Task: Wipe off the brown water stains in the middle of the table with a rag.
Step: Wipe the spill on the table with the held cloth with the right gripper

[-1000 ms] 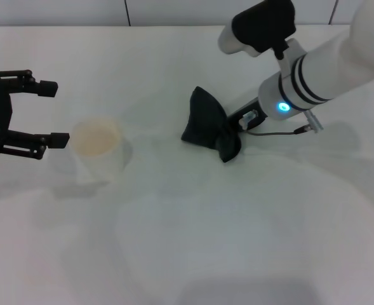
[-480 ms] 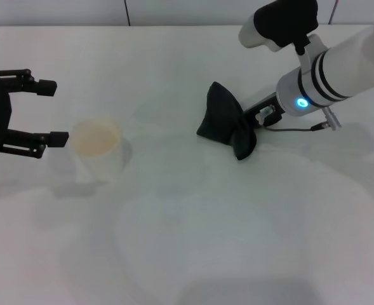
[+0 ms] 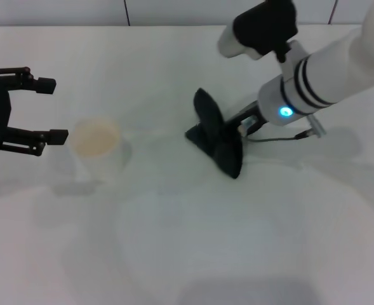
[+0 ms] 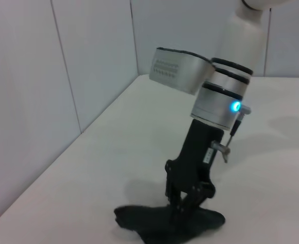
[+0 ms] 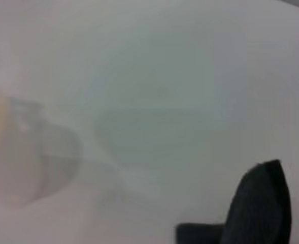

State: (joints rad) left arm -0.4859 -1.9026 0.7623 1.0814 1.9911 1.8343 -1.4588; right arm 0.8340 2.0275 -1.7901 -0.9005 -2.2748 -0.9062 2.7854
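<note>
Two grippers show in the head view, and only one of them matters for our next stroke: the right gripper (image 3: pixel 236 130) is down on the table (image 3: pixel 193 254) with the rag (image 3: pixel 215 140) pinched in its closed fingers, the black cloth lying under and just to the left of it, its long axis slanting from the far edge toward the near edge. We find no brown stain on the white surface in this view; the only tan thing is the inside of the white cup (image 3: pixel 99 149), well apart toward the left edge. The left gripper (image 3: pixel 44 108) hangs beside that cup with its fingers spread wide and nothing between them, so our right arm is the nearer one by far. From the left wrist view, the right gripper (image 4: pixel 187 203) leans at a clear slant, holding the rag (image 4: pixel 169 223) bunched up at the tabletop. From the right wrist view we see only a dark fold of the rag (image 5: pixel 258 208) against bare table, with the cup (image 5: pixel 22 157) blurred farther off.
</note>
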